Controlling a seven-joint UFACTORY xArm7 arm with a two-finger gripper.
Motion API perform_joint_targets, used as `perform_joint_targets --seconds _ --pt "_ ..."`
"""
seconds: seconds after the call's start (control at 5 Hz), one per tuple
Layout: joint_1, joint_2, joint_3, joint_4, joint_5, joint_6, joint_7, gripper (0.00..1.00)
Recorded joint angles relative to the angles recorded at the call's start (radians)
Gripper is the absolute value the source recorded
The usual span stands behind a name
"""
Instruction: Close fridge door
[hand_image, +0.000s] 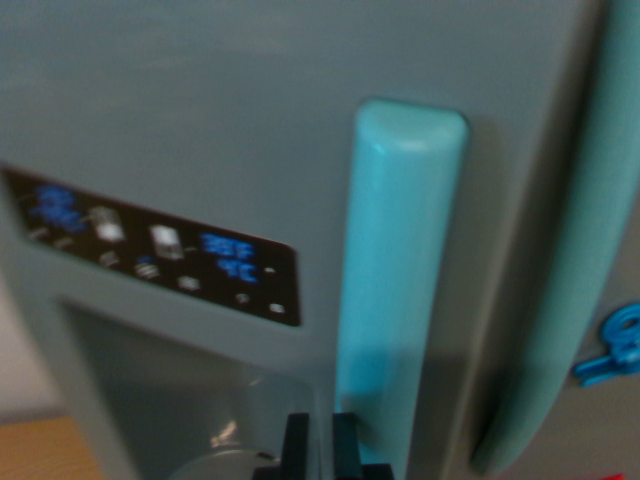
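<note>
A grey toy fridge door (230, 110) fills the wrist view, blurred and very close. A teal vertical handle (400, 280) runs down its right part. Left of the handle is a black control panel (150, 245) with blue digits, and below that a dispenser recess (180, 400). My gripper (320, 450) pokes in at the bottom edge, its two black fingertips (296, 445) close together with nothing between them. They sit right at the lower end of the teal handle, beside the recess. Whether they touch the door is unclear.
A second teal handle (570, 250) on the neighbouring door curves down the wrist view's right. A small blue clip-like piece (612, 350) sticks out beside it. A strip of wooden surface (40, 450) and pale wall show at the bottom left.
</note>
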Motion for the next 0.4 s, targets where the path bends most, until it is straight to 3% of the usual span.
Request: perform_joint_targets --seconds 0.2,0.4 --pt "0.0 0.051 -0.025 0.039 0.0 0.0 0.0 1.0" --pt "0.0 0.051 -0.025 0.039 0.0 0.0 0.0 1.0"
